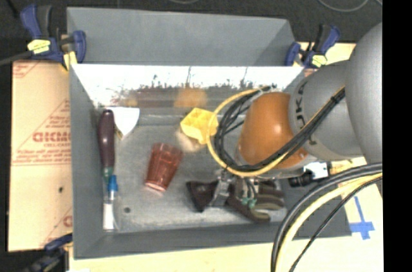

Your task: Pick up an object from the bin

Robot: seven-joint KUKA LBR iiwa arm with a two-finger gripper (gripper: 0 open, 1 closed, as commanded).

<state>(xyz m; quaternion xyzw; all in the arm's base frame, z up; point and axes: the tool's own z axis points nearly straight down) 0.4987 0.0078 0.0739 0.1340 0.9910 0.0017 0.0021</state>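
Grey metal bin held a few loose things, and the arm reached in from the right, its orange cover and looped cables hanging over the floor. The claw sat low near the bin's front right corner; whether it was wide or narrow could not be told. Just to its left lay a dark brown-black lump, seemingly touching it. Something olive-green lay under the claw's right side. Farther left, a reddish ribbed cup lay on its side. A yellow block sat toward the back wall. A maroon-handled tool lay along the left wall.
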